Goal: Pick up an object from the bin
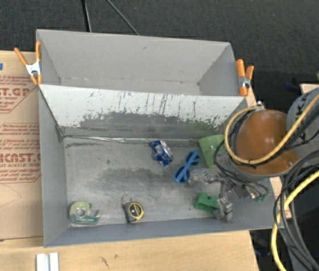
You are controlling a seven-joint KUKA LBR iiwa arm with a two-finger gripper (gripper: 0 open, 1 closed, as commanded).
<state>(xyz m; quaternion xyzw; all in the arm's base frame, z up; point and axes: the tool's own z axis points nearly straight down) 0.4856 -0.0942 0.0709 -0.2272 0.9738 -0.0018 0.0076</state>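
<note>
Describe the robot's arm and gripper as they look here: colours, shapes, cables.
A glossy, rounded orange-brown cover sits on the wrist, ringed by thin yellow and black cables that loop off to the right. Behind it the arm is pale grey. The gripper below the cover is a small cluster of dark and silvery metal parts.

in bin [114, 176], dispenser [84, 212] sits left of tape measure [132, 211].

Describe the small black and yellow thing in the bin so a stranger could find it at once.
Look along the near wall of the grey bin, towards its left half. Right of the pale green tape dispenser in the corner lies a small tape measure. It alone is black with a yellow face.
</note>
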